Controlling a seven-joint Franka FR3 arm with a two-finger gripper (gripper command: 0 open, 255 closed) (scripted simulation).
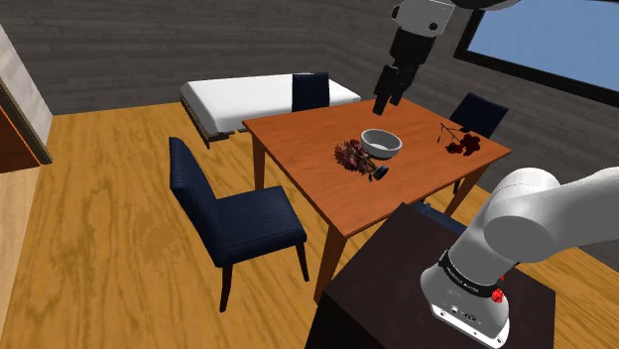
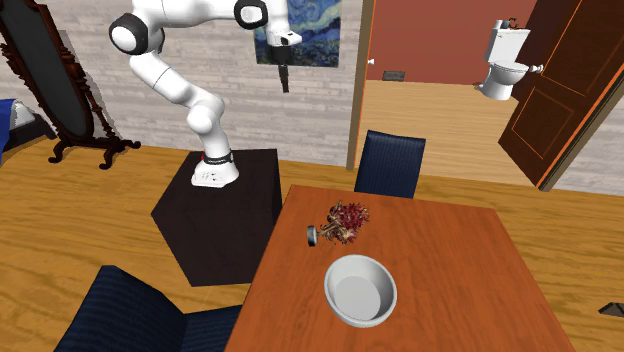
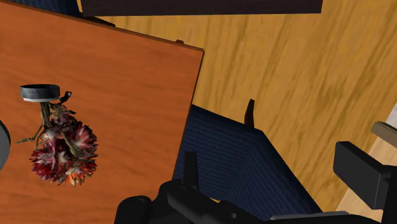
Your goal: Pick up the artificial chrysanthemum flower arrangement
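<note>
The chrysanthemum arrangement (image 1: 353,156) is a bunch of dark red blooms lying on its side on the brown table (image 1: 308,149), its small dark base (image 3: 40,92) pointing toward the stand. In the second exterior view the arrangement (image 2: 346,221) lies near the table edge closest to the stand. My black gripper (image 1: 385,96) hangs high above the table, well clear of the flowers, and the same gripper (image 2: 283,76) points down. In the wrist view the blooms (image 3: 63,151) lie off to one side of the open fingers (image 3: 364,172), which hold nothing.
A grey bowl (image 1: 382,142) stands right beside the arrangement. A second dark red sprig (image 1: 462,141) lies at the table's far corner. Dark blue chairs (image 1: 233,213) ring the table; one chair (image 3: 254,159) is under the gripper. A white mattress (image 1: 263,99) lies behind.
</note>
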